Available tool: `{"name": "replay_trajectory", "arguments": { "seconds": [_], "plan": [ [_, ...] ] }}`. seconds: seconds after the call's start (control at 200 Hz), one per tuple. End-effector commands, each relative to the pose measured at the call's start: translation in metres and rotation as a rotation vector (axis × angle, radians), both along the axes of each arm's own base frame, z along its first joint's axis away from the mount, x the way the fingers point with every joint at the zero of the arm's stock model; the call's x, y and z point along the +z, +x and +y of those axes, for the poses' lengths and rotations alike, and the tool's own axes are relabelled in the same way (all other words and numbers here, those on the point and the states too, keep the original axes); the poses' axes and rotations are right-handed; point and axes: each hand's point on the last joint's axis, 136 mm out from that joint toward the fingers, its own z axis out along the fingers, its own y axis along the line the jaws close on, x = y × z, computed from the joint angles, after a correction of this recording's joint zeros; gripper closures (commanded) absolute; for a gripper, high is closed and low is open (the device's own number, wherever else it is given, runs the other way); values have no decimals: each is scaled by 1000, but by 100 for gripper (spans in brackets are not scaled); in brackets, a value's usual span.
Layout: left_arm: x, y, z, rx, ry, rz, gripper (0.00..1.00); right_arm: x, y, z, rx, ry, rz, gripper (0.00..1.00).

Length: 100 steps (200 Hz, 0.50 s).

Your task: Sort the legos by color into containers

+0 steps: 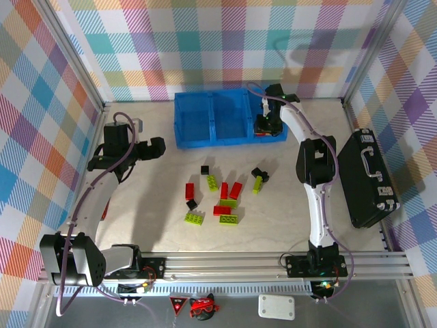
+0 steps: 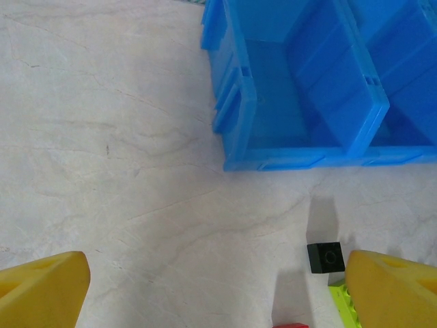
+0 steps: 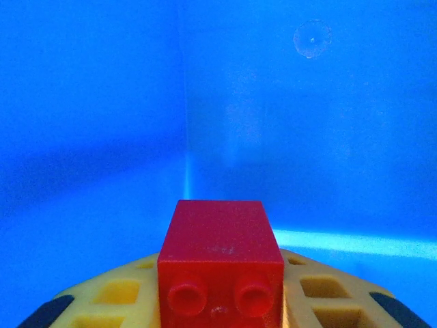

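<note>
Red lego (image 3: 220, 256) sits clamped in the right gripper (image 1: 265, 126) inside the blue bin's (image 1: 205, 142) right-hand compartment, while the left gripper (image 2: 217, 294) gapes wide, empty.

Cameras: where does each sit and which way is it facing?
Top external: above and behind the arm bases, looking down on the table; both arms, left gripper and right gripper show.
Left wrist: over the table, looking down at the bright blue plastic bin and a small black brick; its yellow fingers frame the bottom corners.
Right wrist: inside a blue compartment, facing its wall; yellow fingers hold a red studded brick.
Shared: top and left wrist both show the bin and black brick.
</note>
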Motion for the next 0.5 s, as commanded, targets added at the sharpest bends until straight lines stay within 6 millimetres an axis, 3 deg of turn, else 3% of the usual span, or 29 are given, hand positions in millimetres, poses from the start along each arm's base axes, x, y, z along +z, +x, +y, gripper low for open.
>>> {"name": "replay_trajectory", "arguments": {
  "seconds": [0.0, 0.3, 0.495],
  "plan": [
    [13, -1, -5, -30, -3, -29, 4, 4, -18, 3, 25, 29, 51, 84],
    [8, 3, -15, -56, -60, -12, 4, 16, -43, 3, 44, 38, 86, 84],
    [1, 8, -15, -44, -77, 9, 3, 19, -34, -4, 43, -7, 49, 84]
  ]
}}
